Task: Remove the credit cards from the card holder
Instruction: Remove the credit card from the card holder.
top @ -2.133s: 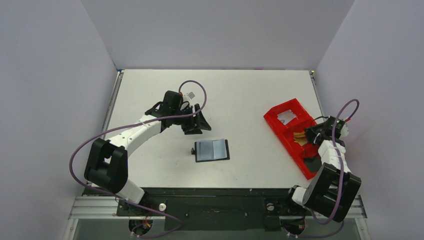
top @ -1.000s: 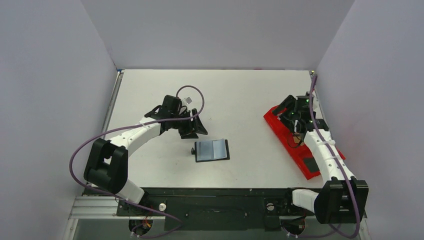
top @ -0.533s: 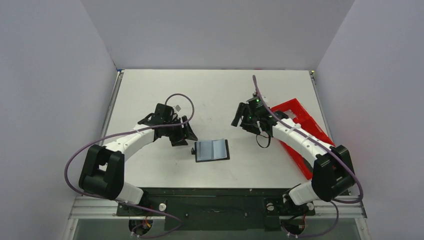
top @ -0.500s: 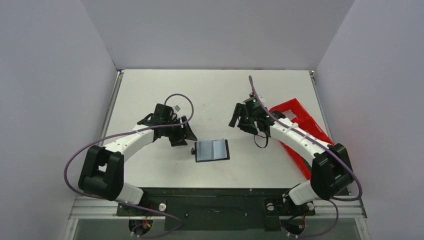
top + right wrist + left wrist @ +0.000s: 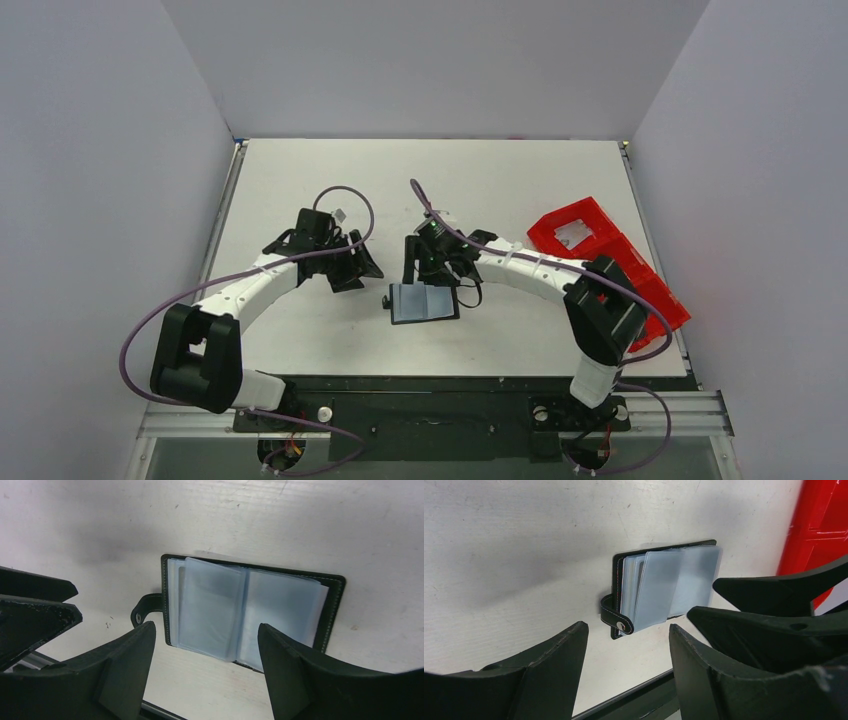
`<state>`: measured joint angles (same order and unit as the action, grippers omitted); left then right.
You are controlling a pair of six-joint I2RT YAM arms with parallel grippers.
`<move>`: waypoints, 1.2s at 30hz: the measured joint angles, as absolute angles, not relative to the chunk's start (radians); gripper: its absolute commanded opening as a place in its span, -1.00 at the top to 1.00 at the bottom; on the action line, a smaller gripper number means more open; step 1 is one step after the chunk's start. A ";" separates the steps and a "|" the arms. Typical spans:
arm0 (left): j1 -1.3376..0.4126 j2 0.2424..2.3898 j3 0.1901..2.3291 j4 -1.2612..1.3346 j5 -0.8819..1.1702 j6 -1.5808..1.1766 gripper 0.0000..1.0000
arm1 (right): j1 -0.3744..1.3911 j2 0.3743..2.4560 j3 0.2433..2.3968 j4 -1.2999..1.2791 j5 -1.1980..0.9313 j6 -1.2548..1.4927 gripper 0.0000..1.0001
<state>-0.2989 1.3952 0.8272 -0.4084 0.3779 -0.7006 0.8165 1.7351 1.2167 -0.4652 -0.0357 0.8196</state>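
Top external view: my right end effector [image 5: 435, 272] has swung from the red tray [image 5: 645, 285] to hover over the card holder [image 5: 424, 301], which lies open mid-table [image 5: 300, 180]. It and my left end effector [image 5: 357, 272], just left, are open and empty. Card extraction can likely begin.

Observed: the left arm [image 5: 250, 285] and right arm [image 5: 530, 268] carry white shells on the links and black housings at the joints. A purple cable [image 5: 341, 188] loops loosely along each. The left gripper [image 5: 352, 266] and right gripper [image 5: 432, 264] are matte black, with broad wedge-shaped fingers [image 5: 544, 675], scuffed at the edges.
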 measured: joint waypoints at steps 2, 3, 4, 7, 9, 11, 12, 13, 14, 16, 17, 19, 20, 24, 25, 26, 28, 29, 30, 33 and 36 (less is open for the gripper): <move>-0.296 1.394 0.825 -0.408 0.376 -0.703 -0.16 | 0.838 1.766 1.236 -0.464 -0.037 0.822 -0.38; -0.295 1.394 0.823 -0.408 0.376 -0.703 -0.16 | 0.846 1.779 1.242 -0.463 -0.038 0.823 -0.38; -0.294 1.394 0.823 -0.409 0.376 -0.703 -0.16 | 0.852 1.788 1.244 -0.463 -0.038 0.823 -0.37; -0.292 1.394 0.823 -0.409 0.375 -0.703 -0.16 | 0.865 1.812 1.248 -0.465 -0.037 0.825 -0.35; -0.293 1.394 0.823 -0.409 0.374 -0.704 -0.16 | 0.867 1.830 1.255 -0.466 -0.037 0.826 -0.33; -0.292 1.394 0.823 -0.409 0.374 -0.704 -0.16 | 0.868 1.845 1.259 -0.466 -0.034 0.827 -0.27; -0.292 1.394 0.823 -0.409 0.374 -0.704 -0.16 | 0.872 1.851 1.259 -0.467 -0.033 0.827 -0.24; -0.293 1.394 0.823 -0.409 0.374 -0.703 -0.16 | 0.872 1.855 1.259 -0.469 -0.032 0.827 -0.17; -0.292 1.394 0.823 -0.409 0.374 -0.704 -0.16 | 0.872 1.860 1.259 -0.469 -0.031 0.828 -0.15; -0.292 1.394 0.823 -0.409 0.374 -0.703 -0.16 | 0.872 1.866 1.261 -0.471 -0.030 0.830 -0.12; -0.292 1.394 0.823 -0.409 0.374 -0.703 -0.16 | 0.872 1.868 1.261 -0.472 -0.028 0.831 -0.11; -0.292 1.394 0.823 -0.409 0.374 -0.703 -0.16 | 0.873 1.871 1.261 -0.472 -0.020 0.831 -0.11; -0.292 1.394 0.823 -0.409 0.374 -0.704 -0.16 | 0.873 1.873 1.262 -0.472 -0.017 0.831 -0.11; -0.292 1.394 0.823 -0.409 0.374 -0.704 -0.16 | 0.874 1.888 1.263 -0.473 -0.007 0.831 -0.11; -0.292 1.394 0.823 -0.409 0.374 -0.703 -0.16 | 0.875 1.893 1.264 -0.472 -0.005 0.831 -0.11; -0.292 1.394 0.823 -0.409 0.374 -0.703 -0.16 | 0.878 1.898 1.266 -0.473 -0.003 0.831 -0.11; -0.292 1.394 0.823 -0.409 0.374 -0.703 -0.16 | 0.881 1.907 1.271 -0.473 -0.001 0.831 -0.11; -0.292 1.394 0.823 -0.409 0.374 -0.703 -0.16 | 0.883 1.910 1.272 -0.472 0.001 0.831 -0.11; -0.292 1.394 0.823 -0.409 0.374 -0.703 -0.16 | 0.884 1.911 1.273 -0.472 0.002 0.830 -0.11; -0.292 1.394 0.823 -0.409 0.375 -0.703 -0.16 | 0.888 1.911 1.274 -0.473 0.010 0.830 -0.04; -0.292 1.394 0.823 -0.409 0.375 -0.704 -0.16 | 0.891 1.912 1.274 -0.473 0.017 0.830 0.04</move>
<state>-0.2916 1.3941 0.8230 -0.4091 0.3748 -0.7036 0.8909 1.9121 1.2743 -0.4732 0.0174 0.8303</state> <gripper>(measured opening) 0.580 0.511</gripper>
